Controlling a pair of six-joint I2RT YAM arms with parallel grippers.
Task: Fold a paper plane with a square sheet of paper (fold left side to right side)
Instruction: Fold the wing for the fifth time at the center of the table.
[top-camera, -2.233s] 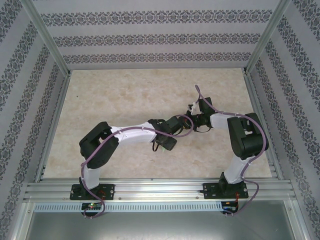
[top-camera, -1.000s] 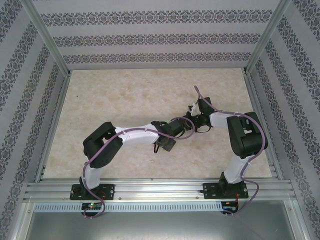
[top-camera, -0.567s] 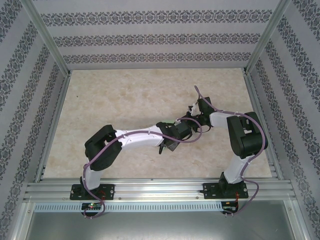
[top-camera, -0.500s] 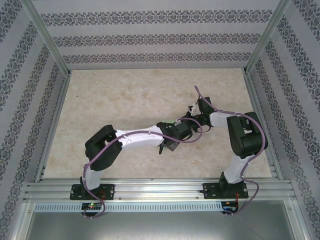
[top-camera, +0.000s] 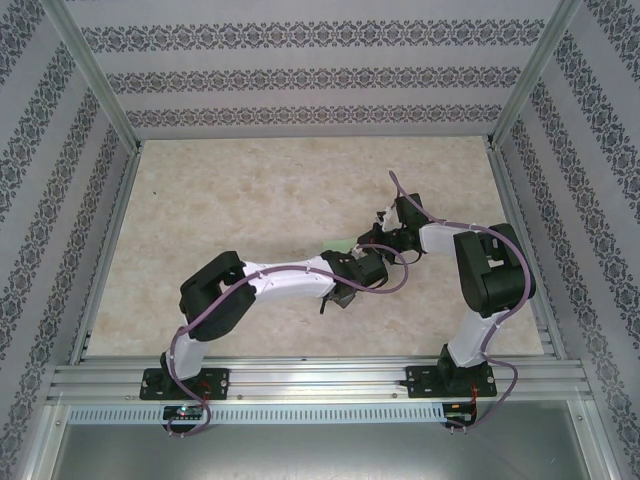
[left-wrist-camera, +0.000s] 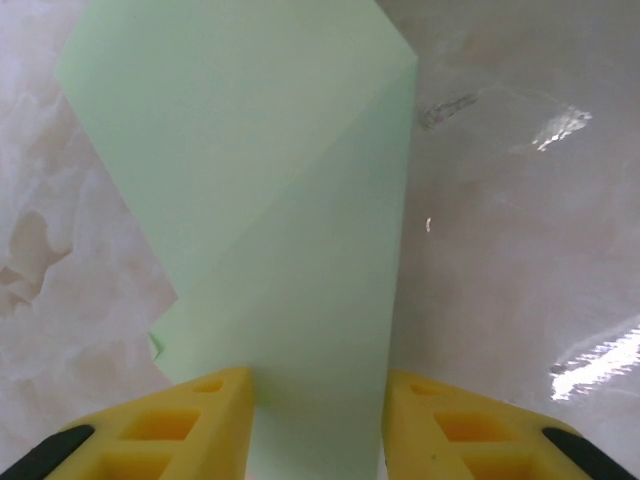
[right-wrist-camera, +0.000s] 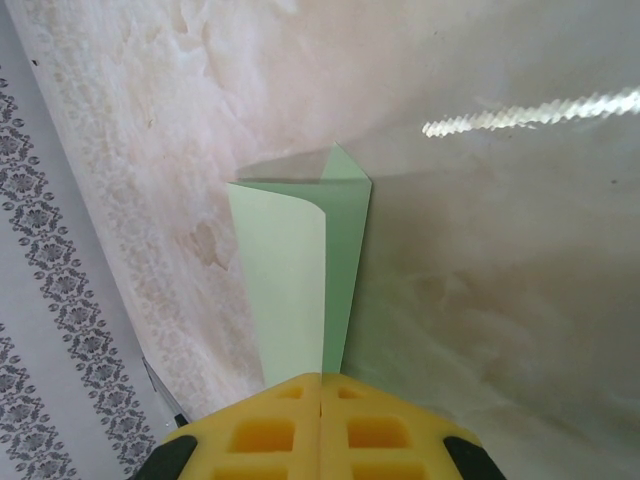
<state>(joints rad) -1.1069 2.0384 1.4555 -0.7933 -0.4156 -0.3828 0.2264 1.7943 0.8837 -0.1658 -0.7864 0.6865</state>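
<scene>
Left gripper (left-wrist-camera: 318, 390) turned; sheet of paper (left-wrist-camera: 270, 200) runs lengthwise away from it.

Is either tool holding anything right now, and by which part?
Right tool pinches the sheet of paper by the end nearest its wrist; left tool open, holding nothing.

The bench (top-camera: 250, 190) has a smooth top, cream with cloudy brown marks like stone. Light makes bright shiny streaks on it. On it lies a pale green sheet of paper (left-wrist-camera: 270, 200), a little right of the middle. The paper is folded, with a slanted crease across it. Most of it lies flat on the bench, but one side curls up off it.
</scene>
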